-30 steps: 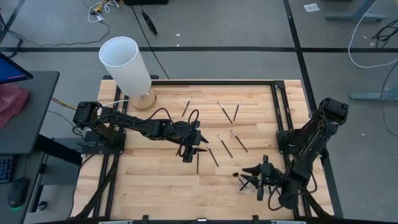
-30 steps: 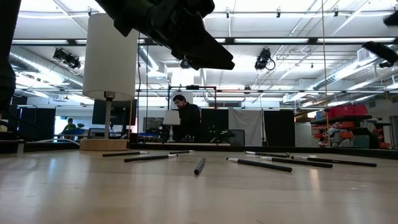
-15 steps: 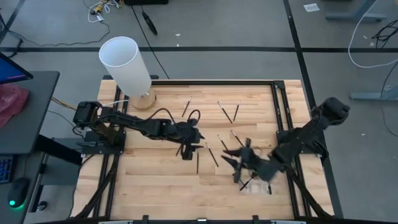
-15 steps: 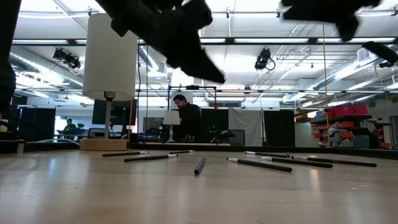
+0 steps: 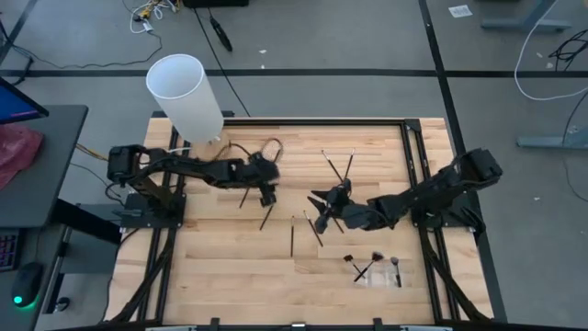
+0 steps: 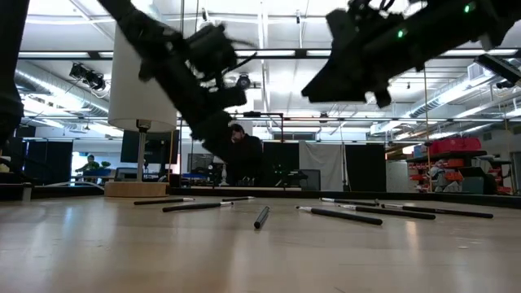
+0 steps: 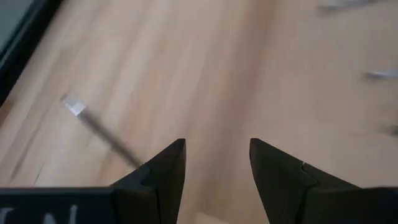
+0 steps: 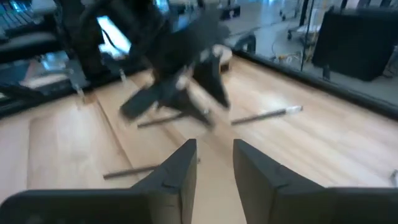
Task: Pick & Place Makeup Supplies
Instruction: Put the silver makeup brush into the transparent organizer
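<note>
Several thin dark makeup brushes lie flat on the wooden table: a crossed pair (image 5: 336, 165), one (image 5: 292, 239), one (image 5: 313, 228), one (image 5: 266, 217), and a few near the right near corner (image 5: 372, 266). In the low view they lie in a row (image 6: 259, 216) (image 6: 338, 215). My left gripper (image 5: 266, 191) (image 7: 216, 163) is open above the table, left of the middle, with one brush (image 7: 99, 129) beside its fingers. My right gripper (image 5: 322, 208) (image 8: 214, 158) is open above the middle, pointing at the left gripper. Neither holds anything.
A big white cylinder (image 5: 188, 97) (image 6: 146, 73) stands on a wooden base at the far left corner. A black frame (image 5: 409, 156) borders the table. Bare wood lies along the near left part (image 5: 220, 276). A person (image 6: 244, 155) shows in the room behind.
My right gripper has swung from the near right corner, by the brushes lying there, toward the left and far edge to the table's middle. My left gripper has drawn back toward the far left, nearer the white cylinder.
</note>
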Tool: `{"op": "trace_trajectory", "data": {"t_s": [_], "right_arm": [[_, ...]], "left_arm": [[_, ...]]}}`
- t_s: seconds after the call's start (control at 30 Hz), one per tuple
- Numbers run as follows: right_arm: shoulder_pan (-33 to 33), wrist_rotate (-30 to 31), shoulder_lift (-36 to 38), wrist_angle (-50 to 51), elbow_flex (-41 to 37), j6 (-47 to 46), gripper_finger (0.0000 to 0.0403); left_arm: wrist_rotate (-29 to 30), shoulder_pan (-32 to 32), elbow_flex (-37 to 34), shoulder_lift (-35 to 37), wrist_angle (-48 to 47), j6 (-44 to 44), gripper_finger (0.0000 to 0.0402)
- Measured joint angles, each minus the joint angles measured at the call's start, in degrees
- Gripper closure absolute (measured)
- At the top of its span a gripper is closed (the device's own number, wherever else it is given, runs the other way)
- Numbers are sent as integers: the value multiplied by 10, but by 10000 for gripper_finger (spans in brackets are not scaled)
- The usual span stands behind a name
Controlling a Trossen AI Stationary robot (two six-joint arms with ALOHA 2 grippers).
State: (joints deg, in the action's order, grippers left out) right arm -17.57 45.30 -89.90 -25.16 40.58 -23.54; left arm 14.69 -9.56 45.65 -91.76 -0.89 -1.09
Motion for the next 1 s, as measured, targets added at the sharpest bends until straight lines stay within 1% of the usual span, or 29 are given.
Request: {"op": "trace_trajectory", "data": {"t_s": [0.1,0.17,0.23,0.3,0.37,0.5,0.9,1.0], "right_arm": [[7,1,-43,-48,0,-8,298],[14,0,-74,-99,0,-2,298],[23,-1,-103,-150,0,5,298],[32,-12,-129,-192,0,7,298],[42,-33,-149,-227,0,11,298],[53,-61,-169,-251,0,2,298],[43,-75,-169,-259,0,0,298],[42,-75,-169,-259,0,-1,298]], "left_arm": [[1,-46,-76,10,130,-57,220],[2,-70,-117,11,228,-96,220],[2,-88,-146,8,310,-121,220],[1,-103,-159,0,357,-139,220],[1,-115,-157,-9,373,-148,220],[1,-127,-134,-37,374,-148,220],[0,-148,-58,-169,369,-153,220],[0,-148,-39,-193,342,-157,220]]}}
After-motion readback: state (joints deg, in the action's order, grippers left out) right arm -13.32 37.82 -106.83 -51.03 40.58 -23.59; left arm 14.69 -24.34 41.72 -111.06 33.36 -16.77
